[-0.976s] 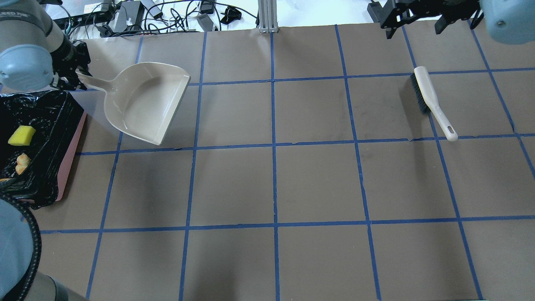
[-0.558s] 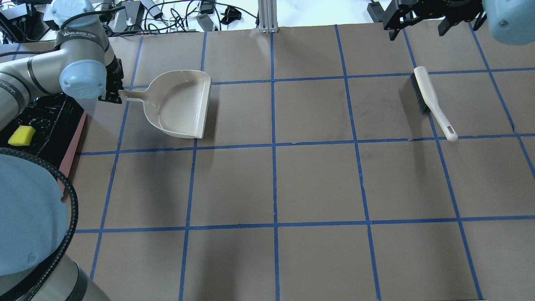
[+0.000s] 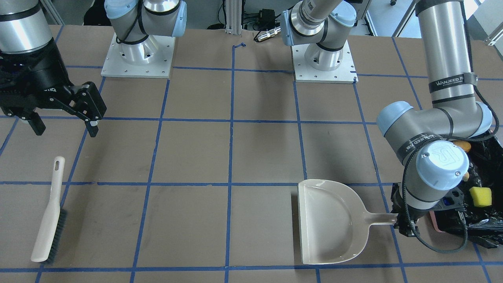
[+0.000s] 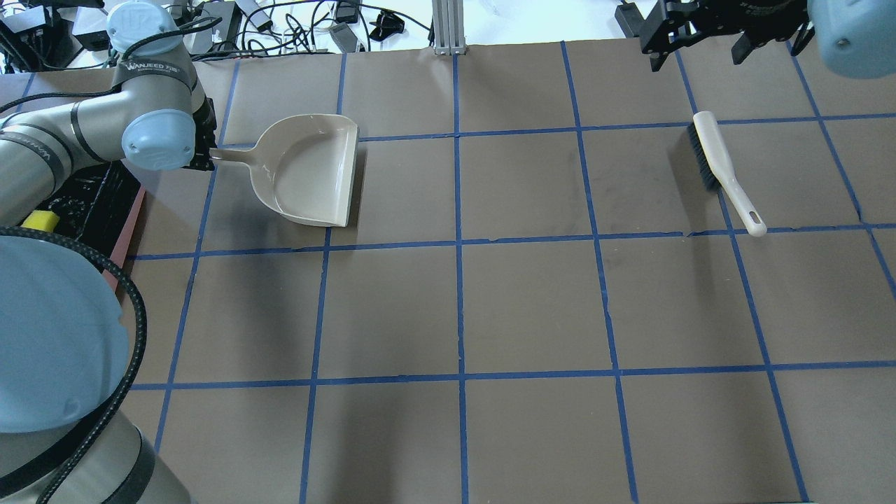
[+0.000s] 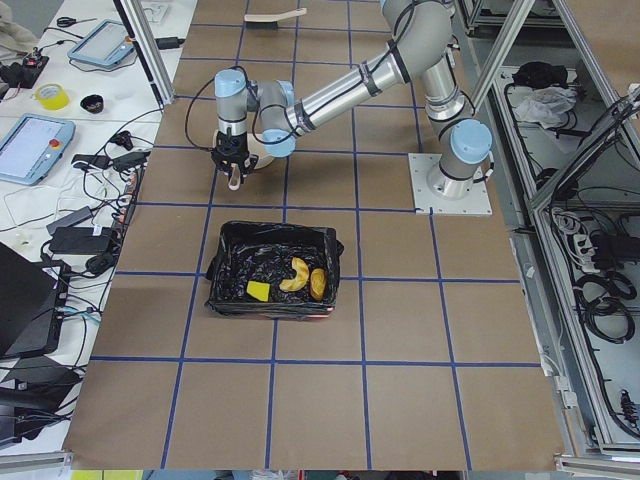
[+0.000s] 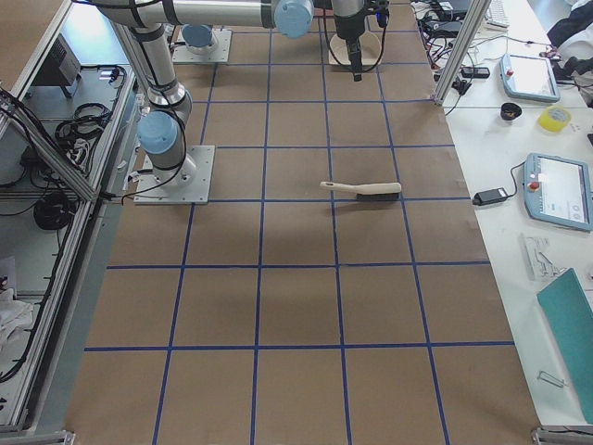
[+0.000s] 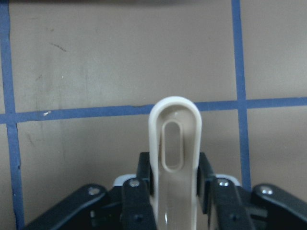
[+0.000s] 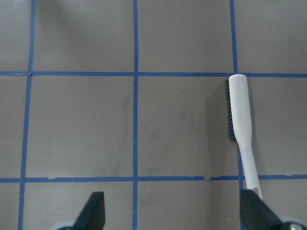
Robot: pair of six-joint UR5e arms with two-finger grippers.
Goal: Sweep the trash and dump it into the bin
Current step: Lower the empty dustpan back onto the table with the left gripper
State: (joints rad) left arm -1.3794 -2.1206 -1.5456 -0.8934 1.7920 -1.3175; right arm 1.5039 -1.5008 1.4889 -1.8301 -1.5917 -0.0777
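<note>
The trash lies in the bin [image 5: 225, 262], a pink tub lined with a black bag: a yellow-green wedge [image 5: 258, 291], a pale crescent [image 5: 296, 275] and a golden-brown lump [image 5: 318, 284]. The wedge also shows in the front view [image 3: 480, 196] and in the overhead view [image 4: 40, 220]. My left gripper [image 4: 205, 151] is shut on the handle of the beige dustpan [image 4: 308, 171], which is held empty just above the table beside the bin, mouth facing away from it. The wrist view shows the jaws clamped on the handle [image 7: 175, 143]. My right gripper [image 4: 696, 56] is open and empty, above the table near the brush [image 4: 724, 171].
The brush lies flat on its side on the right half of the table, also visible in the right wrist view [image 8: 240, 124]. Cables and devices lie beyond the table's far edge [image 4: 210, 28]. Blue tape lines grid the brown surface.
My left arm has carried the dustpan to the right, away from the bin, and turned its mouth to face right. The right gripper and the brush have stayed put.
</note>
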